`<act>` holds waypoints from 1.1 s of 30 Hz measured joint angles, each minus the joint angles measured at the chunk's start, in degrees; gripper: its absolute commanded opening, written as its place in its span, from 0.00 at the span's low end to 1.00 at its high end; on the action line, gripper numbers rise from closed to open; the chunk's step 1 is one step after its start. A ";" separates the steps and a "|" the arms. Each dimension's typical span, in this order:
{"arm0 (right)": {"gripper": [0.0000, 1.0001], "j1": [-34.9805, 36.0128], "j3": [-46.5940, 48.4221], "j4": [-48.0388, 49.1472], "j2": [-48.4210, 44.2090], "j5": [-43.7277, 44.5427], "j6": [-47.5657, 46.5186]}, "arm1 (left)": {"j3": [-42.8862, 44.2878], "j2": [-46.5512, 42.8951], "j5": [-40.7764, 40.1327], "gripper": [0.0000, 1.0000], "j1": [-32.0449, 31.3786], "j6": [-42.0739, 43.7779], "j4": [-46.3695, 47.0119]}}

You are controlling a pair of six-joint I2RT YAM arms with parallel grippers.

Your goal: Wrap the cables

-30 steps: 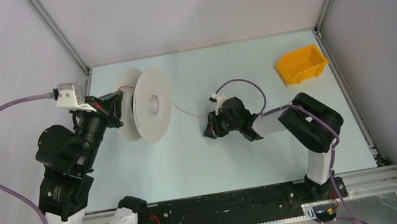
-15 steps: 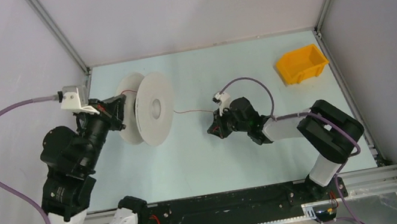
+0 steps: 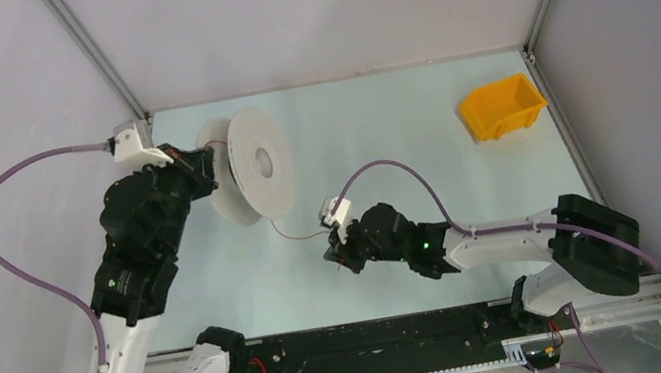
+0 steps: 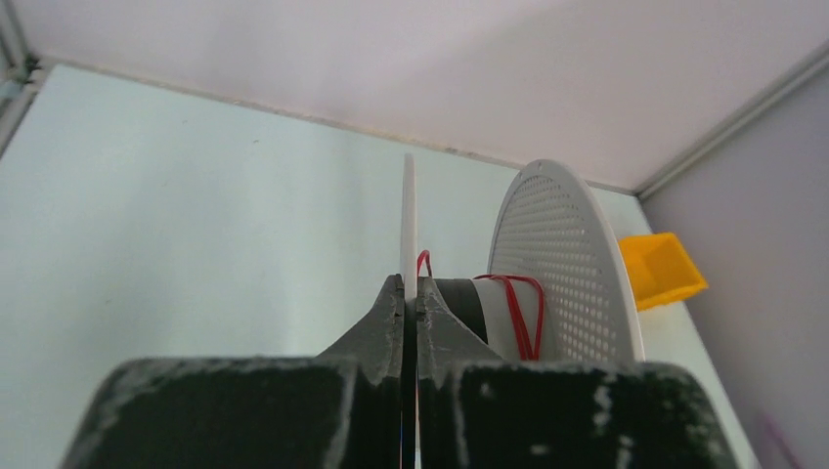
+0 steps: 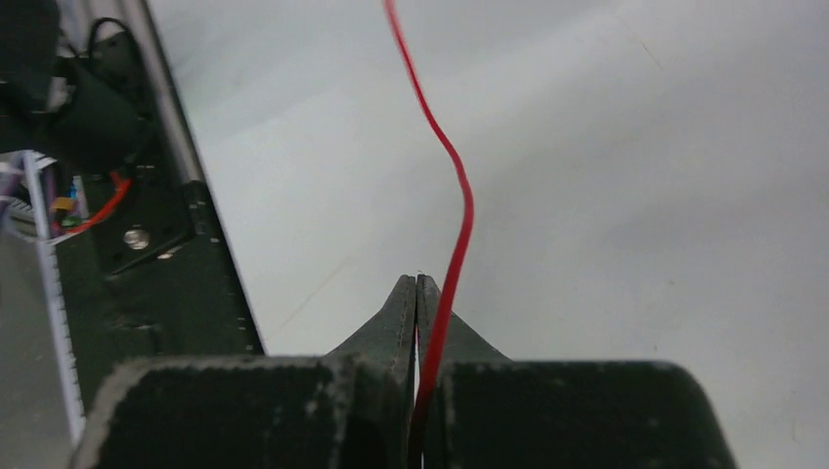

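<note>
A pale grey spool (image 3: 260, 163) is held in the air at the back left. My left gripper (image 3: 201, 162) is shut on its near flange (image 4: 409, 210), which is pinched edge-on between the fingertips (image 4: 410, 283). A few turns of the thin red cable (image 4: 523, 313) lie on the hub beside the perforated far flange (image 4: 562, 259). From the spool's underside the cable (image 3: 294, 237) runs loosely above the table to my right gripper (image 3: 336, 254). In the right wrist view that gripper (image 5: 417, 281) is shut on the cable (image 5: 459, 205), which slips in between the jaws just behind the tips.
A yellow bin (image 3: 501, 107) sits at the back right of the pale table (image 3: 396, 115); it also shows in the left wrist view as the bin (image 4: 663, 269) behind the spool. The black base rail (image 5: 147, 244) lies close to the right gripper's left.
The right gripper closed on the cable and carried it toward the near edge and leftward, so the cable now sags. The left arm shifted back and turned the spool a little.
</note>
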 measured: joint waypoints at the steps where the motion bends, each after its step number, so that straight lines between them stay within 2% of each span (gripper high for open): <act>1: 0.00 1.75 0.70 -1.11 -0.98 1.14 -1.27 | -0.68 0.24 -1.25 0.00 0.02 0.07 0.17; 5: 0.00 6.62 4.09 -4.39 -4.46 4.42 -5.79 | -3.28 1.05 -4.74 0.00 0.13 1.90 0.44; 11: 0.00 9.29 8.07 -5.84 -7.54 6.75 -10.21 | -7.32 2.21 -7.32 0.00 -0.76 8.15 0.63; 15: 0.00 9.09 12.15 -7.45 -7.80 7.28 -13.38 | -9.92 2.21 -8.46 0.00 -4.96 14.71 0.70; 20: 0.00 7.56 18.84 -9.70 -7.80 6.54 -15.80 | -13.84 1.84 -8.50 0.00 -10.47 21.70 1.03; 26: 0.00 4.13 23.39 -9.92 -7.67 2.45 -16.00 | -16.83 0.39 -7.82 0.00 -11.04 25.51 1.07; 33: 0.00 -4.13 24.20 -10.36 -5.99 -0.35 -15.58 | -17.90 -2.05 1.62 0.00 -11.04 28.94 0.33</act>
